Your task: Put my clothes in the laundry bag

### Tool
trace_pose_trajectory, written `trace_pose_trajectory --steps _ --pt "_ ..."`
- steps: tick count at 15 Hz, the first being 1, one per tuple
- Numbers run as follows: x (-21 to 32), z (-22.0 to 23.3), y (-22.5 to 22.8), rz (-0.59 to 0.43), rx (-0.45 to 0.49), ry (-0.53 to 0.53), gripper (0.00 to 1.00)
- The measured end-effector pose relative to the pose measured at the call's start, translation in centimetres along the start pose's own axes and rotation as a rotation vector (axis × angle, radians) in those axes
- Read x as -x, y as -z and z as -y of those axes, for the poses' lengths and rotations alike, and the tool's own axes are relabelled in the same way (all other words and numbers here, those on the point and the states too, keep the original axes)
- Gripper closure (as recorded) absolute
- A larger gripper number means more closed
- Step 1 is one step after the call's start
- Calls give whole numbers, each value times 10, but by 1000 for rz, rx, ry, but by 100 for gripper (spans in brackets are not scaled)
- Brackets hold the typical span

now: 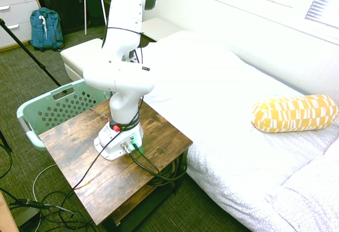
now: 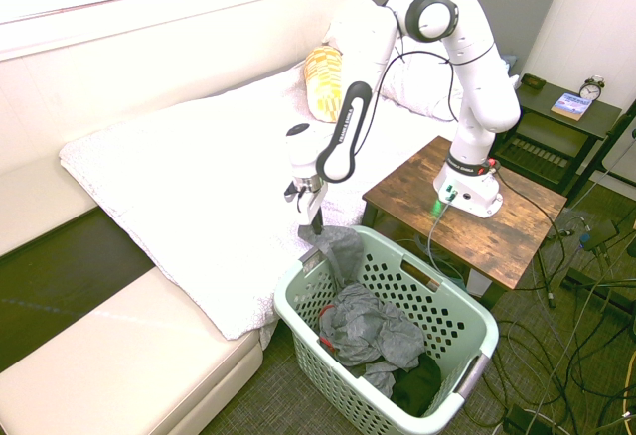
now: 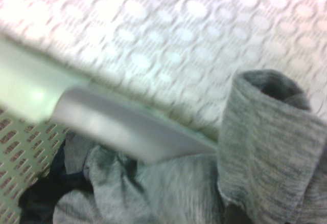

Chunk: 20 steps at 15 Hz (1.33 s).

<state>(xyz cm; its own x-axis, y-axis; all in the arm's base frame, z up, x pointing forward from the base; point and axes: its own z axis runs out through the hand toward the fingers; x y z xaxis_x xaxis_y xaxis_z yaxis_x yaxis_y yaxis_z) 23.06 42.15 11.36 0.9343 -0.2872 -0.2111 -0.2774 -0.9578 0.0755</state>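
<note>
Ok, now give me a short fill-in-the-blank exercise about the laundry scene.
The perforated mint green plastic basket holds crumpled ____ fabric.
The white two-finger gripper is at the basket's ____.
The cylindrical patterned bolster is white and ____.
The bolster lies on the ____.

Missing words: grey; rim; yellow; bed.

The wooden table (image 2: 407, 182) carries the robot arm (image 2: 475, 117). A yellow-and-white bolster (image 1: 295, 113) lies on the white bed (image 1: 212, 99).

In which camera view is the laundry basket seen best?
The second exterior view shows the laundry basket best: its rim, perforated sides and the dark grey clothes inside are visible. The first exterior view shows only part, behind the table; the wrist view shows a blurred rim section.
</note>
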Motion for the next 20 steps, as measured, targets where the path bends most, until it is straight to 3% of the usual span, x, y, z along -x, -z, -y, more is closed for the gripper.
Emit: trace_pose_trajectory --steps 2,4,5,14,20 --pt "60 -26 3 -41 11 48 100" --pt "85 -50 -4 -64 36 69 100" --pt "87 -55 -8 -68 49 78 0" --pt "78 -52 -29 -79 82 81 0" --pt "51 -36 12 -122 8 38 0"
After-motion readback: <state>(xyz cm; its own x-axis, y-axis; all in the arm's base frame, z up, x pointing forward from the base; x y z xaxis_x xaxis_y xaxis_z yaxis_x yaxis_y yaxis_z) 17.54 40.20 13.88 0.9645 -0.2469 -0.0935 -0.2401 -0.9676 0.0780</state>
